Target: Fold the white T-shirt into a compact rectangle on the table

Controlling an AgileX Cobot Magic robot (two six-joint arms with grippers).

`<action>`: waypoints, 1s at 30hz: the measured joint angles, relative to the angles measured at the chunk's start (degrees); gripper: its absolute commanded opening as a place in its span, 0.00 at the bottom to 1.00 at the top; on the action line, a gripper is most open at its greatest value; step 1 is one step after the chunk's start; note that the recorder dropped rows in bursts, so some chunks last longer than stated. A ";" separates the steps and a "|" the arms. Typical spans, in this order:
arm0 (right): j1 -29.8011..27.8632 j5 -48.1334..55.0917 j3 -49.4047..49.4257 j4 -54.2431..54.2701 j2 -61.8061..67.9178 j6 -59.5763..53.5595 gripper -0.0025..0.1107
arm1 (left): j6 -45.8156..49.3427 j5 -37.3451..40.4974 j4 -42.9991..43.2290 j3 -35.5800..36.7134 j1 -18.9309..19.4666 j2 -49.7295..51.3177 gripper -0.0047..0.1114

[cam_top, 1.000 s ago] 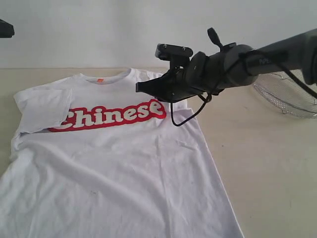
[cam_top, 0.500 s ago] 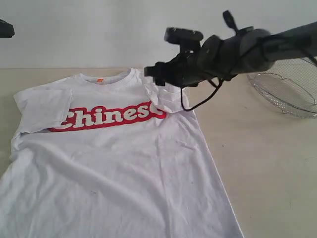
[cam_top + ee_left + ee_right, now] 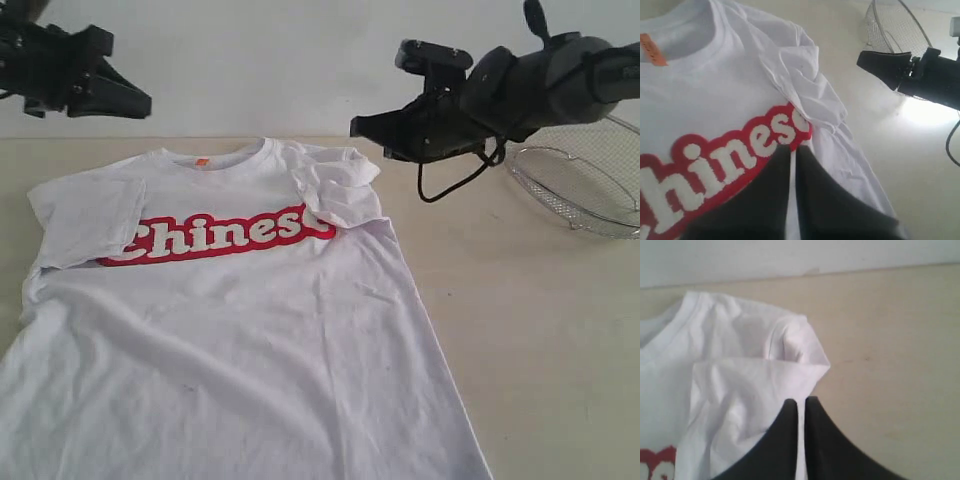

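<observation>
The white T-shirt lies flat, chest up, on the table, its red "Chinese" lettering facing up. Both sleeves are folded inward; the right sleeve covers the end of the lettering. My right gripper hovers shut above the table just past that sleeve, holding nothing. In the right wrist view its fingertips point at the sleeve's folded edge. My left gripper hangs shut and empty above the far left. Its wrist view shows shut fingers over the lettering.
A silver wire-mesh basket sits on the table at the far right, behind the right arm. The orange neck tag marks the collar at the shirt's far edge. A white wall closes the back of the table.
The right gripper let go of the right sleeve, now folded over the chest, and pulled back up and to the right. The left gripper came into view at the top left.
</observation>
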 measured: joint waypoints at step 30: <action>0.25 14.71 0.00 -10.01 4.58 5.18 0.02 | 0.28 -0.14 -0.84 -2.87 -6.89 5.53 0.08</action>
